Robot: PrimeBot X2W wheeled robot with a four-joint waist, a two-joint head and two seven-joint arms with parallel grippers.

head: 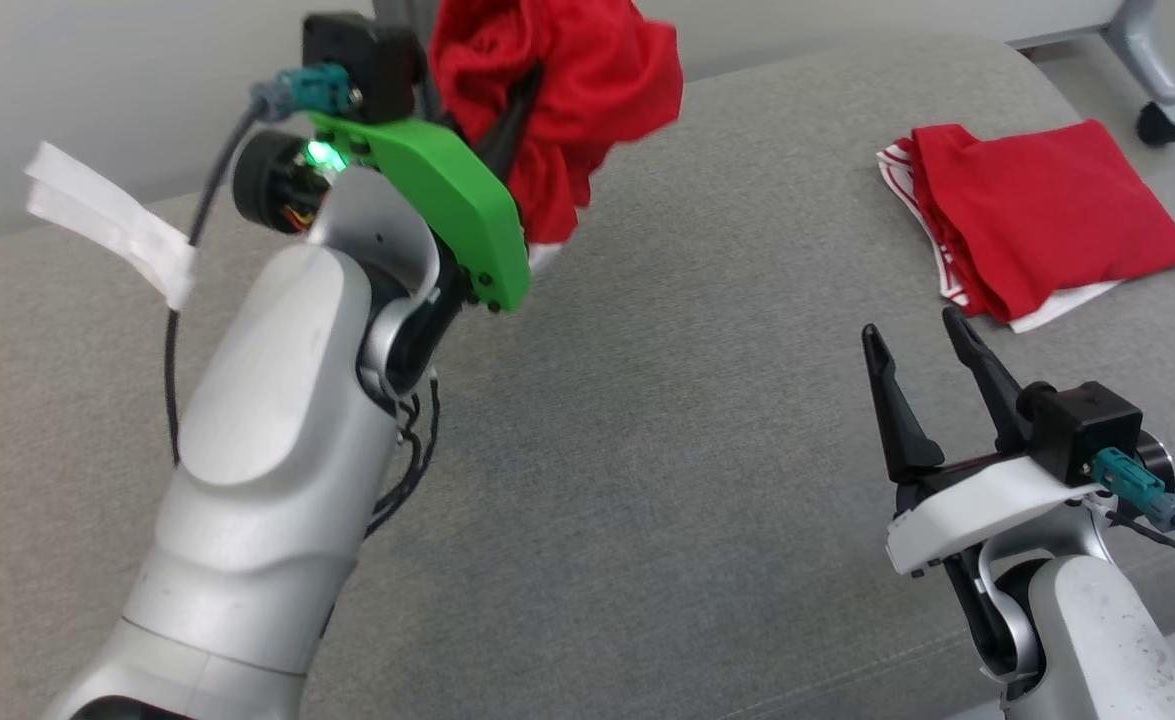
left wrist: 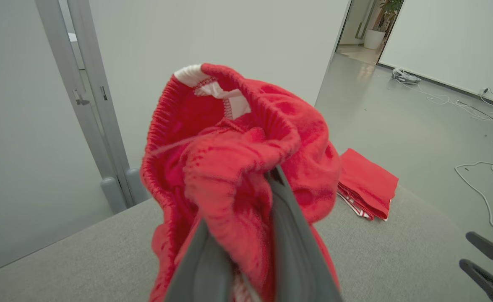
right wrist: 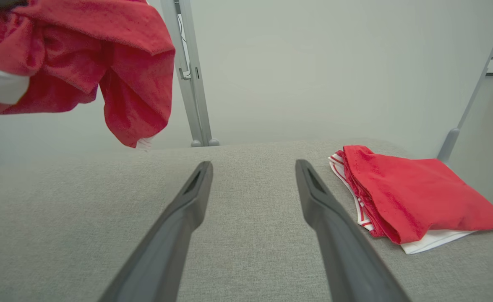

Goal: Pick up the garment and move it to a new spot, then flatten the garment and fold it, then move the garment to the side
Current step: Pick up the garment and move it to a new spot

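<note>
From the head camera: pinches the red garment (head: 587,90) in the left gripper (head: 512,115), jaws nearly shut on a bunched fold. Holds it high above the grey cushion (head: 647,480) just left of centre. Appears to hang clear of the surface at the lowest hem. Holds the right gripper (head: 912,330) raised at near right, jaws spread wide, holding nothing. Leaves a folded red pile (head: 1047,220) at far right, well apart.

Along the left wrist: grips a thick wad between the dark fingers (left wrist: 290,235), with the waistband (left wrist: 196,75) looped on top and the rest drooping in a tangle.

Along the right wrist: points wide-open jaws across bare cushion, with the garment up at left and the pile at right.

Likely to go wrong:
- Could land as a crumpled heap, being held at one bunched point, which would make flattening hard.
- Could slip free if only a few layers are caught.
- Could drag over the pile if carried too far right.
- Could snag the hem on the open right fingers if passed low.
</note>
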